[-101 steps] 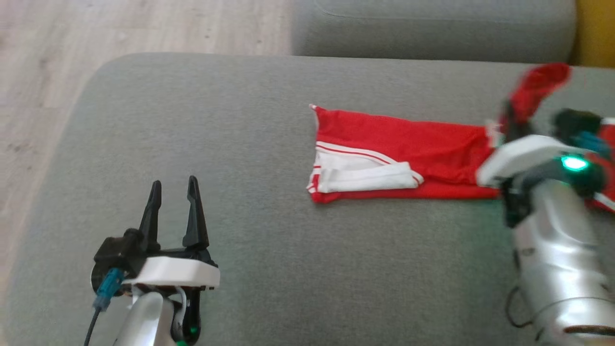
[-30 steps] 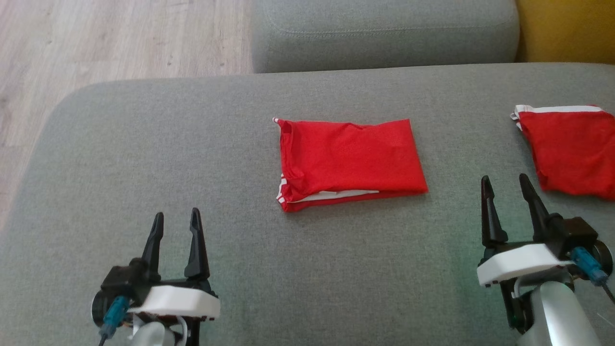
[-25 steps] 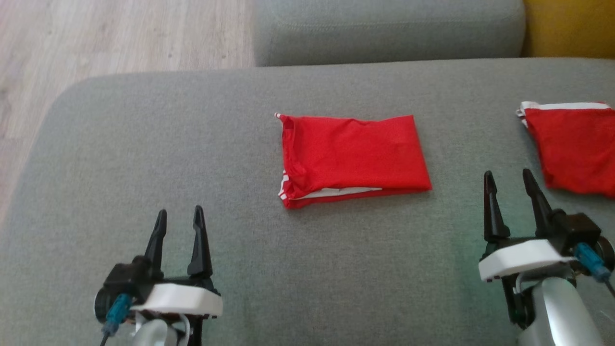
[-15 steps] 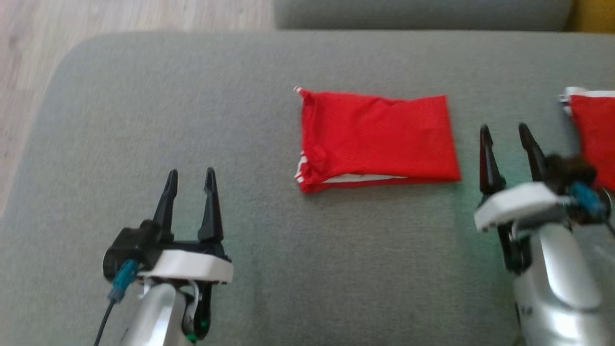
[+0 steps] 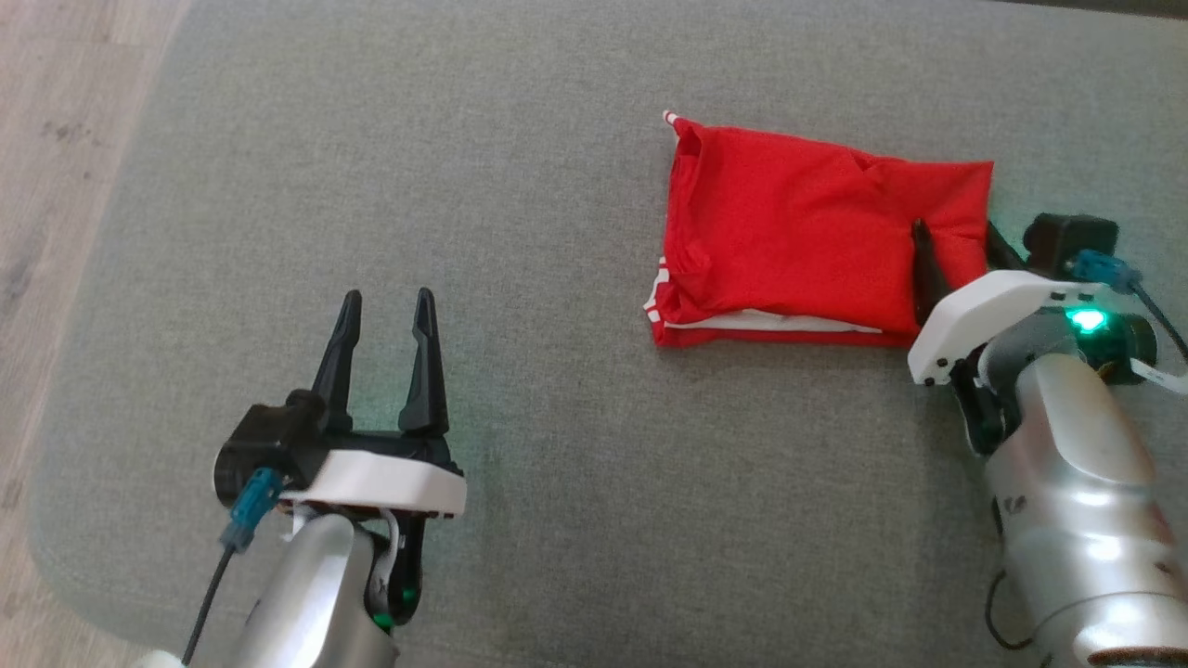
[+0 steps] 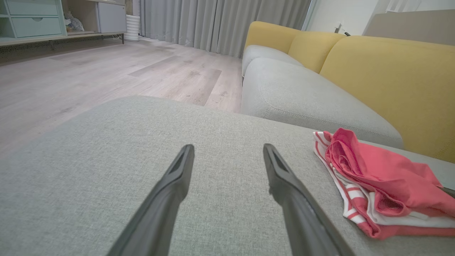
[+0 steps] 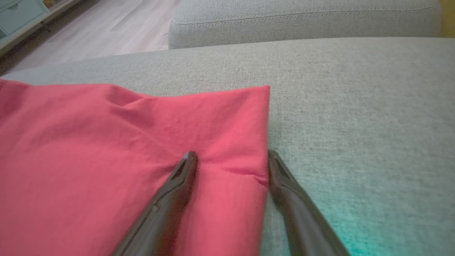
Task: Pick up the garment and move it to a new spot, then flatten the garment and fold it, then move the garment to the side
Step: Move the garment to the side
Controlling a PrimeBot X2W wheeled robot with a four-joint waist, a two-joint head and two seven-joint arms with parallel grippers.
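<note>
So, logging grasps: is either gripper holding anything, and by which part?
Nothing is held. The right gripper stands open astride one edge of the garment; the left gripper is open, apart.

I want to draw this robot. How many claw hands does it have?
2. The left gripper is lower left over the grey cushion; the right gripper straddles the right edge of the red garment. None hidden.

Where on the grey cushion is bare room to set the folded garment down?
Bare: the wide stretch of cushion between the garment and the wooden floor, beyond the left end effector. Crowded: the garment's right edge, which the open right end effector straddles.
</note>
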